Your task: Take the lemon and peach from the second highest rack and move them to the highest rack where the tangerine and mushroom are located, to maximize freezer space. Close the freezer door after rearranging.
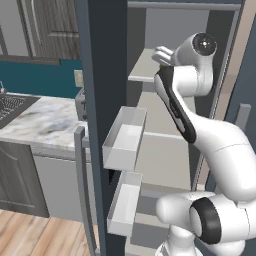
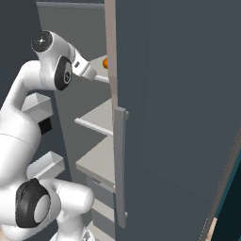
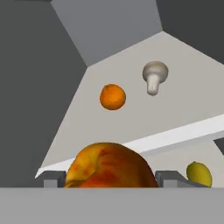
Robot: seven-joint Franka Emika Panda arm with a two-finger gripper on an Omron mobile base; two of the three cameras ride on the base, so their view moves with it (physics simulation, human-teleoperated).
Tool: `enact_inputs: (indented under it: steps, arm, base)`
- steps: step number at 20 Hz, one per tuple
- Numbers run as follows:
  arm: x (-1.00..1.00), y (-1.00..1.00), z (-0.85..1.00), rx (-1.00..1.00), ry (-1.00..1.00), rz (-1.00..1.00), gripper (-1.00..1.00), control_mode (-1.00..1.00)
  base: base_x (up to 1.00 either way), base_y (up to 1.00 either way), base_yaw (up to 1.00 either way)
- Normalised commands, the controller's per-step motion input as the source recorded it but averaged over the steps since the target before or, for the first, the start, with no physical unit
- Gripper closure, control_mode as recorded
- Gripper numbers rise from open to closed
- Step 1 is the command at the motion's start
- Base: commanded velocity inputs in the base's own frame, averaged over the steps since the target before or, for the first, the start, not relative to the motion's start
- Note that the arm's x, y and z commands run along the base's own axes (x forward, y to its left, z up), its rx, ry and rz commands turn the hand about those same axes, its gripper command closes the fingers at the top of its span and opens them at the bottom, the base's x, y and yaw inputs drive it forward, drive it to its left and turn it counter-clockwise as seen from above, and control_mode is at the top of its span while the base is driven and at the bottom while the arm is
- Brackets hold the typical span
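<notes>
In the hand view, the lower part of the peach (image 3: 108,166) was cut off by the bottom band, and the lemon (image 3: 199,174) was partly hidden there too. The fingertips were visible on either side of the peach. In the right base view, the tangerine (image 2: 105,62) was half hidden behind the door (image 2: 174,108) edge

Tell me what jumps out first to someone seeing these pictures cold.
In the hand view a big red-orange peach sits between the finger tips of the tool, in front of the top rack. On that rack lie a tangerine and a white mushroom. A lemon lies on the rack below.
</notes>
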Motion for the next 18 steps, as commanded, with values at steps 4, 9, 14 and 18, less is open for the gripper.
enact_inputs:
  steps: [4,9,14,18]
  arm:
    - [0.26,0.00,0.61,0.00,0.16,0.00,1.00,-1.00]
    - [0.27,0.00,0.35,0.00,0.18,0.00,1.00,-1.00]
    - [0.21,0.00,-0.07,0.00,0.00,0.00,1.00,-1.00]
    - [0.05,0.00,-0.46,0.00,-0.24,0.00,1.00,-1.00]
  base:
    - [0.00,0.00,0.00]
    - [0.00,0.00,0.00]
    - [0.00,0.00,0.00]
    - [0.00,0.00,0.00]
